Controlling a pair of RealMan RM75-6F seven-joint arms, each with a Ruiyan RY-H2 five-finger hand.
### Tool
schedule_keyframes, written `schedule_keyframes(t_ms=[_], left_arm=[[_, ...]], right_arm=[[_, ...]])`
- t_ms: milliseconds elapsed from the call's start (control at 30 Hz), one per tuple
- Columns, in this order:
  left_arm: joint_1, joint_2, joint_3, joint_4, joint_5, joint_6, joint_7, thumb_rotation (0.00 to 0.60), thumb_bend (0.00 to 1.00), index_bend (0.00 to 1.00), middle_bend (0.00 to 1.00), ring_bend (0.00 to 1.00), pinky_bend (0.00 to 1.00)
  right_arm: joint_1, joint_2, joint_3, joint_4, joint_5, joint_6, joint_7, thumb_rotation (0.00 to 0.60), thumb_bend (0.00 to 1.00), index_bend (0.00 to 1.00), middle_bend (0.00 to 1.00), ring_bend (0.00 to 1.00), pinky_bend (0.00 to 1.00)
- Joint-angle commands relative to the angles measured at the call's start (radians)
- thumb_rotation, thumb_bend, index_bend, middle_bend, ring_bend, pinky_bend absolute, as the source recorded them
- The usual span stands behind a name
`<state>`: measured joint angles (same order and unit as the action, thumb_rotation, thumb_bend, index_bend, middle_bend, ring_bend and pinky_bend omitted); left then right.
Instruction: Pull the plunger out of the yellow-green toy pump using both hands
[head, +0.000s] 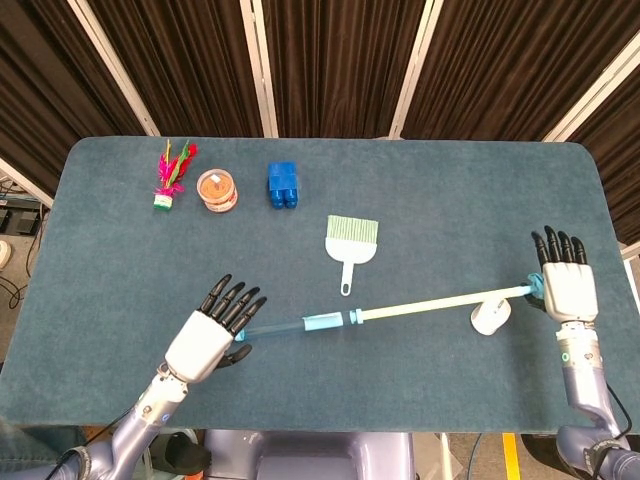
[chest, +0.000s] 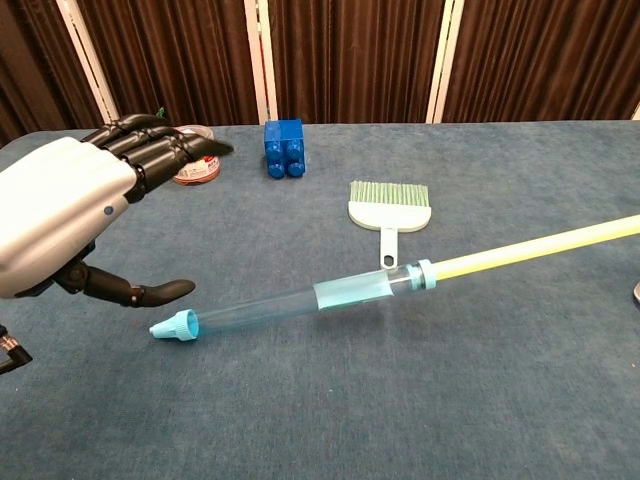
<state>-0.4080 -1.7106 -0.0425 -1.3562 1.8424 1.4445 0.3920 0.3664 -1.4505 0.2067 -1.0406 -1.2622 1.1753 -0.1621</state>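
From the head view, the toy pump (head: 300, 324) lies stretched across the near part of the blue counter (head: 450, 190), its clear blue barrel toward the left and the yellow-green plunger (head: 440, 304) drawn far out to the right. The left hand (head: 212, 335) is beside the barrel's capped end with fingers spread and nothing gripped; whether it touches the cap cannot be told. The right hand (head: 560, 285) is at the plunger's far end with fingers extended upward; the palm faces away, so whether it grips the blue handle cannot be told. A white round piece (head: 488, 317) sits just below the rod near that hand. Farther back are a small brush (head: 350, 243), a blue block (head: 283, 185), an orange-lidded jar (head: 217, 189) and a feathered toy (head: 172, 172).

From the chest view, the left hand (chest: 75, 220) hovers open, its thumb apart from the barrel's blue cap (chest: 175, 326). The toy pump (chest: 300, 302) runs up to the right, the plunger (chest: 540, 245) leaving the picture. The brush (chest: 389, 210) lies just behind it, the block (chest: 283, 148) farther back.
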Motion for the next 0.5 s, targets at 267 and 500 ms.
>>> schedule_keyframes(t_ms=[267,500], left_arm=[[0.018,0.013,-0.001,0.023,-0.03,0.024,-0.017,0.6,0.14,0.05,0.1,0.08,0.06],[0.041,0.087,0.032,-0.051,-0.06,0.007,-0.048,0.6,0.04,0.04,0.1,0.08,0.06]], right_arm=[[-0.022,0.107,-0.062,-0.102,0.018,-0.1,-0.06,0.6,0.01,0.0,0.0,0.0,0.05],[-0.055,0.312,-0.147,-0.42,0.063,-0.231,-0.129,0.6,0.0,0.0,0.0,0.0,0.05]])
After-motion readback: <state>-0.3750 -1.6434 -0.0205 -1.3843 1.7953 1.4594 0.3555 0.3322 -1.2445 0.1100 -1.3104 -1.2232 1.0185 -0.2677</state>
